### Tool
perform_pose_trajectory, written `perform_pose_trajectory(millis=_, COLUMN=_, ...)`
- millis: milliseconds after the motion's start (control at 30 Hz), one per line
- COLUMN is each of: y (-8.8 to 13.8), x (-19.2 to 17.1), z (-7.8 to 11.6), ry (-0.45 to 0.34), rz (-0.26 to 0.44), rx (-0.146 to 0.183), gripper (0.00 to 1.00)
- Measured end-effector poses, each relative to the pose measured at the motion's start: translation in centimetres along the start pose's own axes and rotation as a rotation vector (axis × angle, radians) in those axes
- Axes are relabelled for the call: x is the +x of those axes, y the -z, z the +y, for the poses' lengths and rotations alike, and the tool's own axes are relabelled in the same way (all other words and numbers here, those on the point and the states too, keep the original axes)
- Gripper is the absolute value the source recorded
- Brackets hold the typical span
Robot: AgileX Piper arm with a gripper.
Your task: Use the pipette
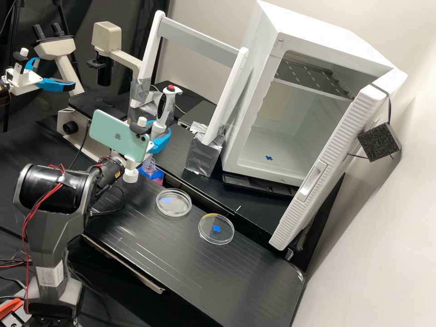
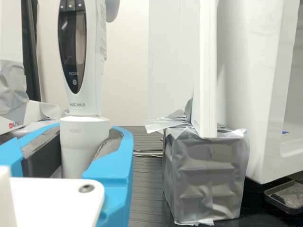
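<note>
In the high view my gripper (image 1: pixel 158 136) is beside the upright frame at the bench's back edge, its blue fingers around the lower body of the white pipette (image 1: pixel 167 106). The pipette stands upright with its red button on top; its lower end is hidden behind the phone and the gripper. Seen from the wrist, the gripper (image 2: pixel 85 149) is shut, with dark pads against both sides of the pipette's cone (image 2: pixel 81 137). Below it in the high view is a small clear bottle (image 1: pixel 149 165), partly covered by the wrist parts.
Two clear round dishes, a left one (image 1: pixel 174 203) and a right one (image 1: pixel 216 229), lie on the black bench (image 1: pixel 181 254). A white frame (image 1: pixel 200 35) with taped feet and an open white cabinet (image 1: pixel 272 150) stand behind. A phone (image 1: pixel 119 135) is mounted at the wrist.
</note>
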Motion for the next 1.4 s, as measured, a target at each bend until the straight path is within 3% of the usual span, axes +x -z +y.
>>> perform_pose_trajectory(millis=333, y=0.7, x=-0.5, z=0.7, ry=-0.019, rz=0.015, rx=0.01, gripper=0.0)
perform_pose_trajectory(millis=700, y=2.4, x=-1.5, z=3.4, ry=-0.098, rz=0.082, rx=0.02, gripper=0.0)
perform_pose_trajectory(millis=1200, y=4.4, x=-3.6, z=7.6, ry=-0.22, rz=0.175, rx=0.1, gripper=0.0)
perform_pose_trajectory(millis=1400, y=3.9, x=-4.4, z=9.9, ry=-0.294, rz=0.18, rx=0.132, gripper=0.0)
